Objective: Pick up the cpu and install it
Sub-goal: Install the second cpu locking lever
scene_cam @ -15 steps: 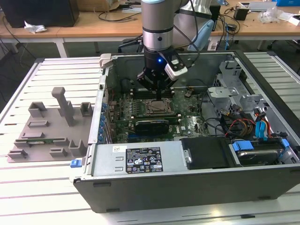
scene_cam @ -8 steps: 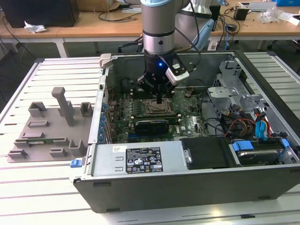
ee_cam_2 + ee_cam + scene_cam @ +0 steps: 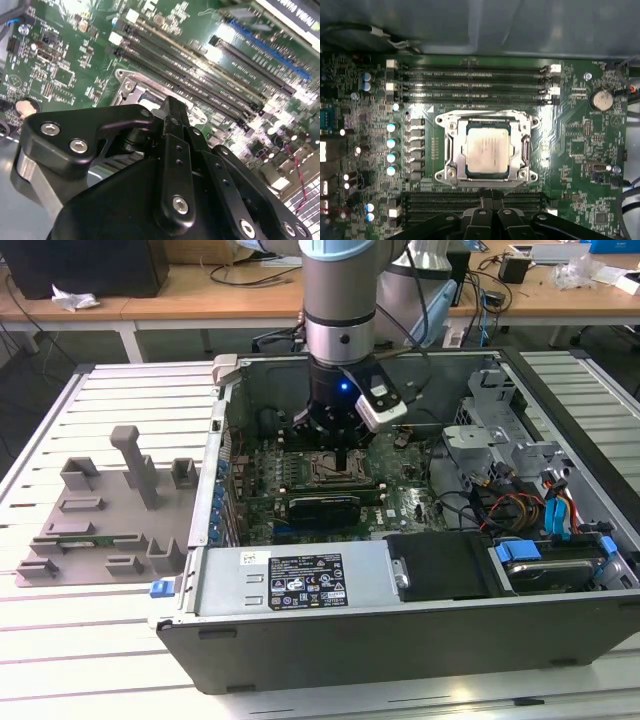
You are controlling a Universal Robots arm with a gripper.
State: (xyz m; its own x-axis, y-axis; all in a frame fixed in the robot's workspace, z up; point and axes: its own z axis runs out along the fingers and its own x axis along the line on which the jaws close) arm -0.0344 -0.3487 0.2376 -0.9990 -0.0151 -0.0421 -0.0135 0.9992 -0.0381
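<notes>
We saw the cpu (image 3: 487,152) lying flat in the metal socket frame (image 3: 446,150) on the green motherboard (image 3: 580,145), near the middle of the first wrist view, its pale silver top facing the camera. The gripper (image 3: 489,216) showed at the lower edge of that frame, just below the socket, its black fingers (image 3: 479,220) drawn together side by side with nothing between them. It was clear of the cpu and did not touch it.

In the exterior view the gripper (image 3: 340,452) hung from the arm (image 3: 340,300) inside the open computer case (image 3: 400,640), at the upper centre of the frame, directly above the socket frame (image 3: 335,470). A grey moulded tray (image 3: 100,530) sat on the slatted table (image 3: 60,660) at the left of that frame, well apart from the gripper.

In the second wrist view the black gripper (image 3: 172,112) stood close over the socket frame (image 3: 131,86).
</notes>
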